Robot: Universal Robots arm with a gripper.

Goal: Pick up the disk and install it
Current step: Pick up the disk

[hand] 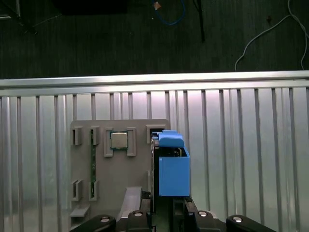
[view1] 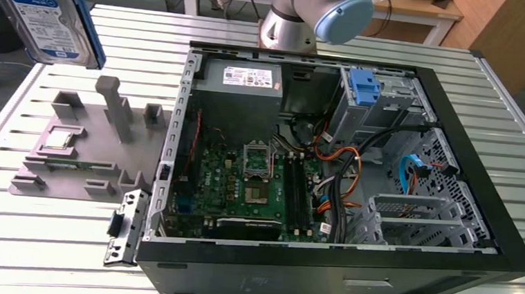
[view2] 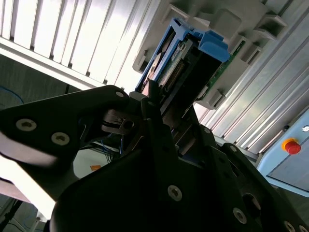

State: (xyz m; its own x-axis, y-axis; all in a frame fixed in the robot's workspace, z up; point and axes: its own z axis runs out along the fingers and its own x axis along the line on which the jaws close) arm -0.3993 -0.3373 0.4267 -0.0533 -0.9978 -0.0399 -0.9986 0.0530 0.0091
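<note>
Exterior view: the disk (view1: 45, 10) hangs high at the exterior view's left, label face toward the camera and blue rails down its edges. It is clear above the slatted table (view1: 52, 243) and the grey fixture (view1: 105, 146), which lies beside the open computer case (view1: 281, 273). The arm (view1: 318, 12) rises behind the case. Inside the case the motherboard (view1: 223, 179) is exposed, and a blue carrier (view1: 364, 88) sits in the drive bay at the far corner. The disk is well apart from that bay. Second wrist view: the gripper (view2: 169, 104) is seen from close behind, its dark fingers (view2: 153, 121) drawn in tight on the disk (view2: 176, 63). The disk sticks out past the fingertips, blue end farthest from the gripper, connector edge showing. A red button (view2: 291, 145) sits on a pale box beyond the table edge. First wrist view: looking down along the disk (hand: 171, 166), which is edge-on with its blue end and thin side toward the camera. The gripper (hand: 166, 210) is clamped at the disk's near end. Far below lies the fixture (hand: 111, 174), with a small square chip (hand: 119, 140) seated in a recess. The disk hangs over the fixture's edge, not touching it.
</note>
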